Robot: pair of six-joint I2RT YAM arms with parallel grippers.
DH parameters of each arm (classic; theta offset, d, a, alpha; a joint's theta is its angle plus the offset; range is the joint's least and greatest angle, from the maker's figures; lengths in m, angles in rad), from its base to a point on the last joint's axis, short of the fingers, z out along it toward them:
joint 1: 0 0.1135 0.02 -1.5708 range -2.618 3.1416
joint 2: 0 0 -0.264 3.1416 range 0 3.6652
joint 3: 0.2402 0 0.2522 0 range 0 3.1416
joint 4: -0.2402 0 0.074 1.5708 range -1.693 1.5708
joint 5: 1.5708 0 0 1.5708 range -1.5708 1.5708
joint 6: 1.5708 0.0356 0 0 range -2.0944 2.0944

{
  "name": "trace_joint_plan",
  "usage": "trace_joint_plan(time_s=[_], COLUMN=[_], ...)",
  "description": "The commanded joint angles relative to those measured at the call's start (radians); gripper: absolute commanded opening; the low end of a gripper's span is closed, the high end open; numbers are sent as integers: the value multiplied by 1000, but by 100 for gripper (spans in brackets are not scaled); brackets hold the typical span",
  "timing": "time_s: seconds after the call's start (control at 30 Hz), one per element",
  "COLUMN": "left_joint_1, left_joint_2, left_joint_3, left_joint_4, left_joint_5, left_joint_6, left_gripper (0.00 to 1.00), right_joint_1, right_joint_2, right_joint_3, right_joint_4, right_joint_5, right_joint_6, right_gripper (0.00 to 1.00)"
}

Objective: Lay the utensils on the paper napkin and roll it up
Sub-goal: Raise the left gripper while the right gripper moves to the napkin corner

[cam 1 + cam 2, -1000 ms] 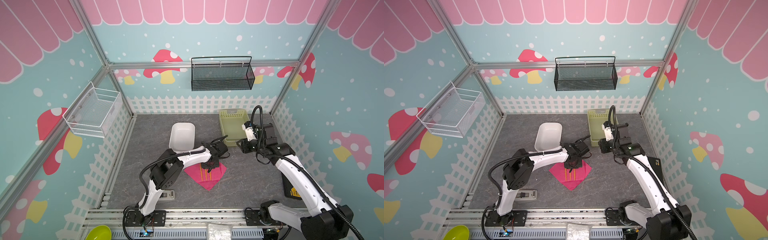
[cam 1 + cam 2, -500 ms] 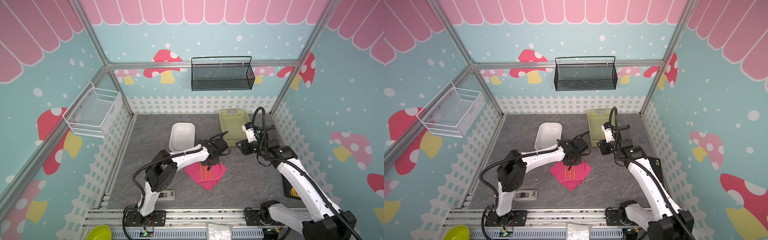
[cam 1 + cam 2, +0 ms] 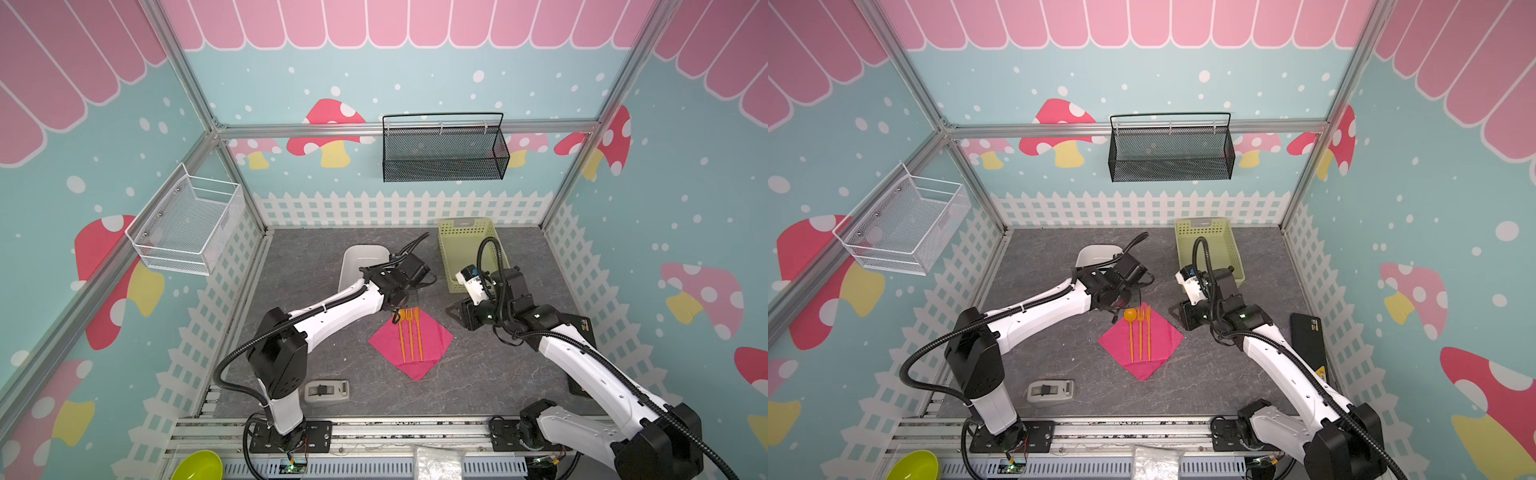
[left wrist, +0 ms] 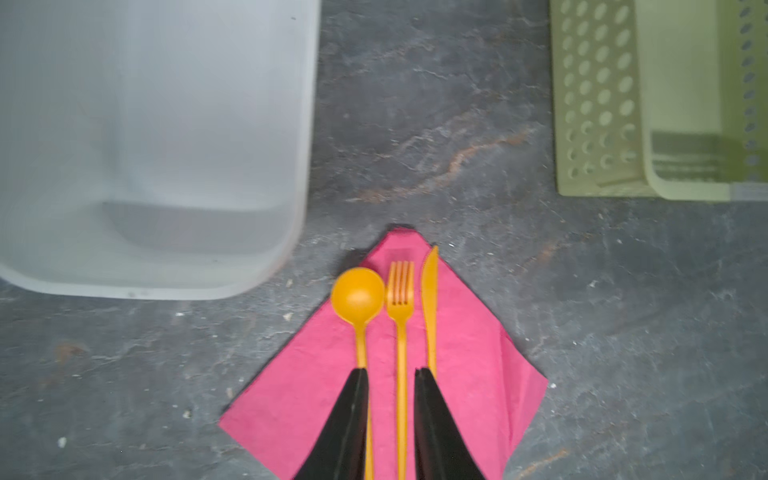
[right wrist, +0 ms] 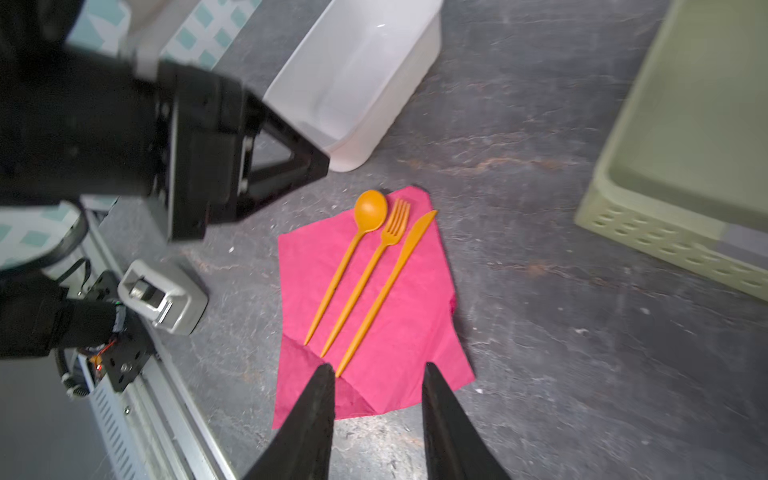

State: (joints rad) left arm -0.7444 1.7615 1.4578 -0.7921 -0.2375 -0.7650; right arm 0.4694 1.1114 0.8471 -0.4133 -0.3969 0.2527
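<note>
Tabletop: dark grey with a stone pattern (image 3: pixel 478 374), boxed in by teal walls (image 3: pixel 415 83) printed with mushrooms and a white picket fence.
Napkin: bright pink (image 5: pixel 415 332), lying near the middle of the tabletop and turned like a diamond. One corner points toward the back, and a flap is folded over near the handle ends.
Spoon: orange (image 5: pixel 343 271), on the napkin on the left arm's side, with its round bowl poking partly past the paper's edge.
Fork: orange (image 5: pixel 365 283), in the middle, just beside the spoon, on the napkin.
Knife: orange (image 5: pixel 385 294), on the fork's other side, on the napkin. All three heads point toward the back.
Left pincer: raised above the napkin's back corner (image 4: pixel 390 372), fingers a little apart, gripping nothing.
Right pincer: raised to the right of the napkin (image 5: pixel 377 365), fingers apart, nothing between them.
White tub: behind the napkin, to the left (image 4: pixel 145 124).
Green basket: behind the napkin, to the right (image 4: pixel 598 104).
Grey gadget: on the tabletop, front-left of the napkin (image 3: pixel 1050 391).
</note>
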Motion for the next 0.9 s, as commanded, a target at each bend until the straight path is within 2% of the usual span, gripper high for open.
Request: trace_joint_plan(time_s=[0.0, 0.1, 0.2, 0.37, 0.4, 0.47, 0.6, 0.7, 0.87], left_joint_1=[68, 128, 187, 263, 276, 302, 359, 384, 393], left_joint_2=[-57, -91, -109, -149, -165, -194, -254, -289, -322], left_joint_3=[-63, -101, -127, -177, -192, -223, -287, -327, -365], left_joint_4=[73, 101, 122, 161, 171, 186, 201, 214, 223], left_joint_5=[46, 83, 111, 150, 157, 162, 174, 182, 189], left_joint_6=[62, 101, 130, 170, 177, 181, 179, 179, 170], left_gripper=[23, 23, 23, 23, 23, 23, 23, 24, 25], right_joint_1=[83, 153, 223, 300, 314, 348, 434, 478, 534], right_joint_2=[23, 32, 28, 32, 37, 60, 131, 180, 204], right_joint_3=[-41, -91, -145, -204, -216, -234, -257, -280, -339], right_joint_4=[79, 134, 200, 267, 274, 274, 267, 272, 377], right_joint_5=[14, 42, 80, 115, 119, 133, 199, 193, 285], right_joint_6=[-37, -93, -220, -473, -521, -613, -742, -794, -802], right_gripper=[39, 42, 45, 63, 72, 78, 79, 80, 80])
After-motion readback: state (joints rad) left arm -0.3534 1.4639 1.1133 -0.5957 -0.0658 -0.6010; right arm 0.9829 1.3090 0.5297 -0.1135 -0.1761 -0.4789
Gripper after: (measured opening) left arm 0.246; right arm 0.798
